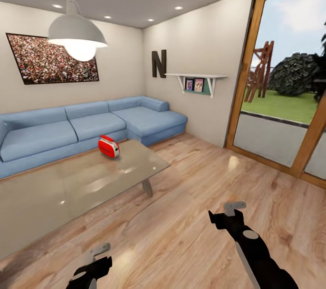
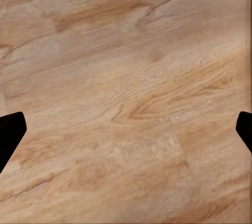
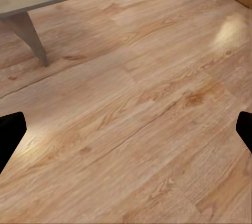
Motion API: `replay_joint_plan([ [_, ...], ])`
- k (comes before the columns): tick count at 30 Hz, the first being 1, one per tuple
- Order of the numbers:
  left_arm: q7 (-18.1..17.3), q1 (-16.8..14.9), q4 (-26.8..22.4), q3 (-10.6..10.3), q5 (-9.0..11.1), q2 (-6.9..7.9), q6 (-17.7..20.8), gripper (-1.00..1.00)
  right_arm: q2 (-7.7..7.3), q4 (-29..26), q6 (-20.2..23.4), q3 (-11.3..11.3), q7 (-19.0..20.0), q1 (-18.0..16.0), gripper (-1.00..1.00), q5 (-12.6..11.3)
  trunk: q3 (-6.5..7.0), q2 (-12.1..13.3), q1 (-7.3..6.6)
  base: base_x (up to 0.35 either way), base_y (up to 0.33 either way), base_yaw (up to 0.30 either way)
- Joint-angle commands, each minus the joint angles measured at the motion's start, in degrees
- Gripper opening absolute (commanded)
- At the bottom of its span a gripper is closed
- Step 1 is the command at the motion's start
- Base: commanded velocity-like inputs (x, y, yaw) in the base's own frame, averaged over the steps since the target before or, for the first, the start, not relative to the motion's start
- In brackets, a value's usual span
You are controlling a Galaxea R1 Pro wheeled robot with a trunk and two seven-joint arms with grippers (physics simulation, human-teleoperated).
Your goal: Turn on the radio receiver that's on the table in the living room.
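**Still on approach: radio sighted, not yet within reach**

Currently at the approach step, judged from the arms hanging low over bare wood floor (image 1: 190,225), well apart from the target.

Located: one radio receiver (image 1: 109,146), left of frame centre, upright on the far part of the table (image 1: 68,189), near the sofa-side edge. One table, glossy grey top, filling the lower left; one leg and a corner seen from the right wrist (image 3: 31,40).

Counted: one blue sectional sofa (image 1: 90,126), one white pendant lamp (image 1: 77,35), one wall picture (image 1: 52,58), one letter N (image 1: 159,63), one shelf (image 1: 197,76) carrying two small framed photos, one glazed door (image 1: 280,99) at right.

Tools: left gripper (image 1: 100,253) at bottom left, right gripper (image 1: 234,208) at lower right; both spread wide, empty, fingertips at opposite edges of each wrist view.

Next move, as judged: drive closer to the table, then raise an arm toward the radio's front control.
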Motion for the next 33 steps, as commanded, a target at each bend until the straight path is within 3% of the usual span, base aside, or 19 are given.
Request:
replay_joint_plan([
  [1, 0.7, 0.0, 0.0, 0.0, 0.0, -0.01, 0.0, 1.0, -0.01, 0.0, 0.0, 0.0, 0.0, 0.0, 1.0, 0.0, 0.0, 0.0, 0.0, 0.28, -0.232, 0.0],
  [6, 2.6, 0.0, 0.0, 0.0, 0.1, -0.01, 0.0, 1.0, 0.01, 0.0, -0.1, 0.0, 0.0, 0.0, 1.0, 0.0, 0.0, 0.0, 0.0, 0.264, -0.247, 0.0],
  [33, 2.7, 0.0, 0.1, 0.1, 0.2, 0.14, -0.1, 1.0, 0.02, 0.0, -0.1, 0.1, 0.0, 0.0, 1.0, 0.0, 0.0, 0.0, 0.0, 0.259, -0.247, 0.0],
])
